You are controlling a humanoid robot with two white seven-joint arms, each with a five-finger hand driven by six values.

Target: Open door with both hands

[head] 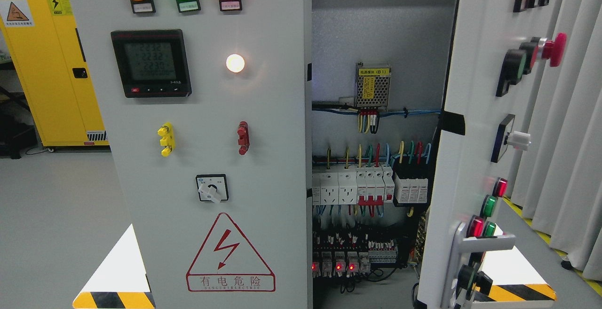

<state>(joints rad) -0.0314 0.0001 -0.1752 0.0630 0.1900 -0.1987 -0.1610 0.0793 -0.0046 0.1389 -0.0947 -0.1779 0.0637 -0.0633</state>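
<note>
While no robot hand or arm shows anywhere in the head view, so that the state of neither hand can be told, the cabinet fills the picture. Nearest, at about five o'clock, the right door (475, 125) stands swung open toward the camera, seen almost edge-on, with its metal handle (484, 243) low down and a red mushroom button (555, 49) at two o'clock. At about seven o'clock the left door (207, 158) is shut and faces the camera; a red-bordered warning triangle (230, 252) sits low on it, a rotary switch (212, 188) just above that, a digital meter (151, 63) at ten o'clock, and amber, green and red lamps along the top. Between the doors the cabinet interior (376, 27) is exposed, with a row of breakers (371, 186) near the centre and a small power supply (373, 84) above them. Farther back, at nine o'clock, stands a yellow cabinet (51, 64); grey curtains (574, 158) hang at three o'clock.
</note>
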